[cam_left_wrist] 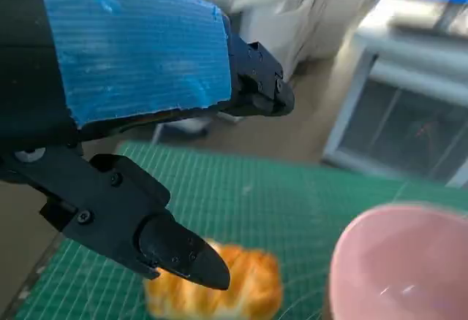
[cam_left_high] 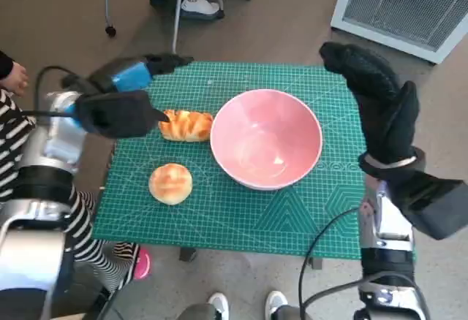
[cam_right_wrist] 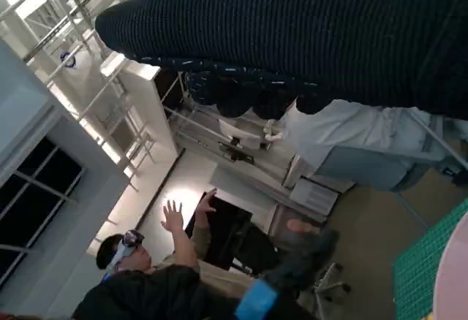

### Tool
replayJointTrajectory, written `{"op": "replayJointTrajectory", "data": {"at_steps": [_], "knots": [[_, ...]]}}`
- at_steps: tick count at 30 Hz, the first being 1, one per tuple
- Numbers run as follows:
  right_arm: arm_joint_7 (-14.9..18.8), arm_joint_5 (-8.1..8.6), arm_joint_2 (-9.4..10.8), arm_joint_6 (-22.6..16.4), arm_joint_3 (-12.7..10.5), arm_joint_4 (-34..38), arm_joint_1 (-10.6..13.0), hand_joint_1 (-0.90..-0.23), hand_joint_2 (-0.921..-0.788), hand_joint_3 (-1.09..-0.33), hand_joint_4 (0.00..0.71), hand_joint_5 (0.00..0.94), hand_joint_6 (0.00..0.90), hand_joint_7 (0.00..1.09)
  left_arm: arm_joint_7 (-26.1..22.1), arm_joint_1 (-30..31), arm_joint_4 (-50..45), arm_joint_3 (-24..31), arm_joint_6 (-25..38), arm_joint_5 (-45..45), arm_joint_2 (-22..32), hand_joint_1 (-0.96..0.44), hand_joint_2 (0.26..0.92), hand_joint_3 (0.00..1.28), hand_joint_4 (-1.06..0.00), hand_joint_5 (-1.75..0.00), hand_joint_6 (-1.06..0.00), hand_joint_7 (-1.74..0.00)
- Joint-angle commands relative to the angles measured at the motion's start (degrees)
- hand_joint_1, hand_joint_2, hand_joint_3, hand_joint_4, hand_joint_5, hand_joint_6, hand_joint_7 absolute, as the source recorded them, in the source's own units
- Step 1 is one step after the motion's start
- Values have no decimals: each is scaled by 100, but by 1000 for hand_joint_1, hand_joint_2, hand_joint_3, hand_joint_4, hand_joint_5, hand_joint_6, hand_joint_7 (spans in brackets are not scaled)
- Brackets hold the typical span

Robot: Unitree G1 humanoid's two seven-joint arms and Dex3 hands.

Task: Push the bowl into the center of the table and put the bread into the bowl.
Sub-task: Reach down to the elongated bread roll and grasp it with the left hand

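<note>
One smooth, glossy pink bowl (cam_left_high: 267, 139) with a round rim sat on the green gridded cutting mat (cam_left_high: 241, 210), right of the mat's middle. Two pieces of bread lay to its left. The braided, golden-brown loaf (cam_left_high: 186, 125) lay just beside the bowl's rim, its ridged crust glazed. The round, smooth bun (cam_left_high: 170, 183) sat nearer, apart from both loaf and bowl.

The left hand (cam_left_high: 121, 101), hard black plastic with ribbed blue tape on its back, hovered at the loaf's left end; its fingers were spread and held nothing, one black fingertip (cam_left_wrist: 183, 258) above the crust. The right hand (cam_left_high: 380, 108), in a coarse black knitted glove, was raised beside the bowl's right side, its fingers straight, together and empty.

One person (cam_right_wrist: 146, 280) with raised hands appeared in the right wrist view.
</note>
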Motion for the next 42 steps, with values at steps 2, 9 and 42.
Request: {"op": "replayJointTrajectory", "data": {"at_steps": [2,9,42], "knots": [[-42,-46,-44,92,-23,-18,162,-804,-921,-637,194,14,58,528,-110,-546,607,-411,495,327,-227,-355,733,11,-165,0,-319,-36],[-32,-43,-66,98,-51,-17,193,-790,-921,-636,195,12,62,521,-36,-749,987,-788,814,581,-480,-408,738,9,-155,0,-317,-22],[-56,19,-50,275,-128,-338,420,-784,-921,-630,209,11,79,498,982,-426,1847,-1713,1625,1156,-1266,-334,746,5,-212,-24,-326,-9]]}}
